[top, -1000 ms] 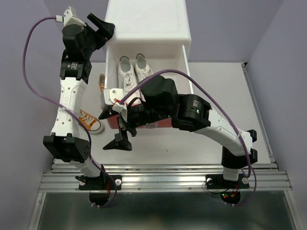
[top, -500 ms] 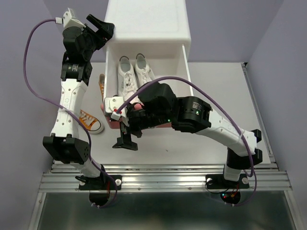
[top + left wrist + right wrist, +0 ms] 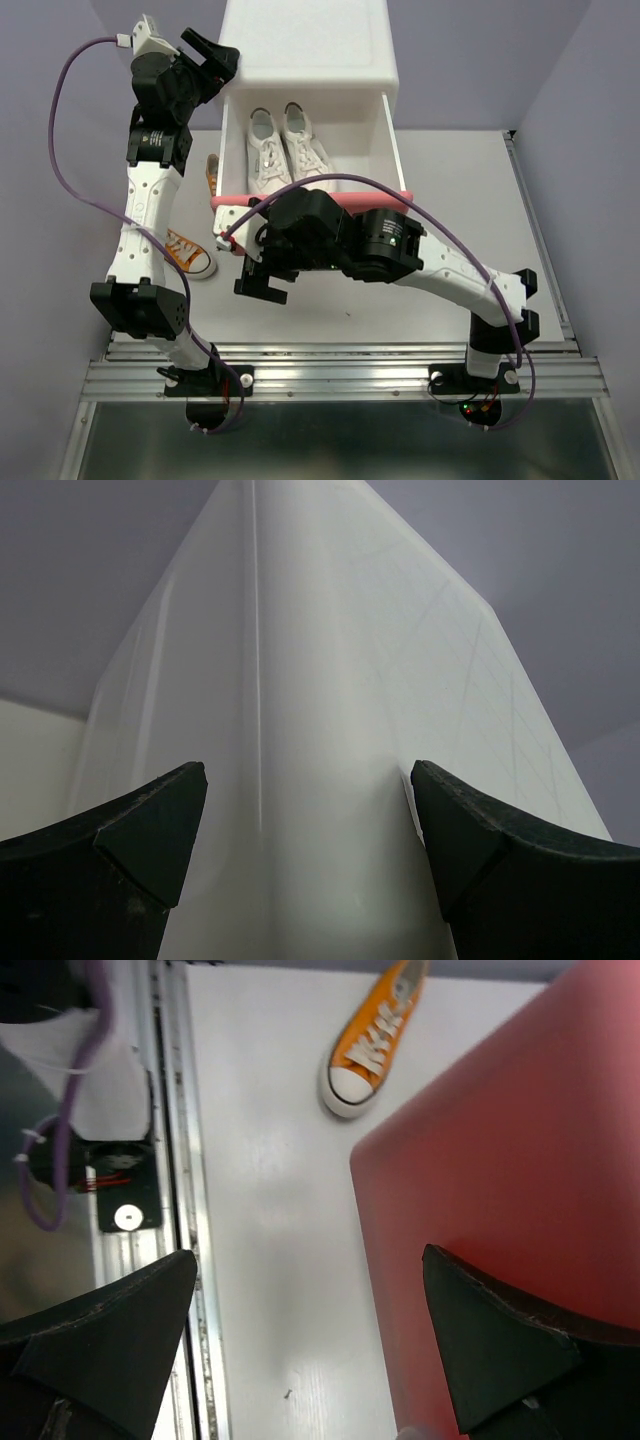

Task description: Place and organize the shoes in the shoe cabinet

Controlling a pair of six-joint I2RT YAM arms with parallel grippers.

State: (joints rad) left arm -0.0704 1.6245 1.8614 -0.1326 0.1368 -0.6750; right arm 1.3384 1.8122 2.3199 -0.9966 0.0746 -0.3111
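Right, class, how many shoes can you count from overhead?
4. First white shoe and second white shoe lie side by side in the open drawer. Near orange shoe lies on the table left of it; far orange shoe, beside the drawer, shows only partly.

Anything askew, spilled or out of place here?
Mildly: the near orange sneaker lies askew on the table, apart from the far orange sneaker beside the open drawer; the white pair sits neatly inside.
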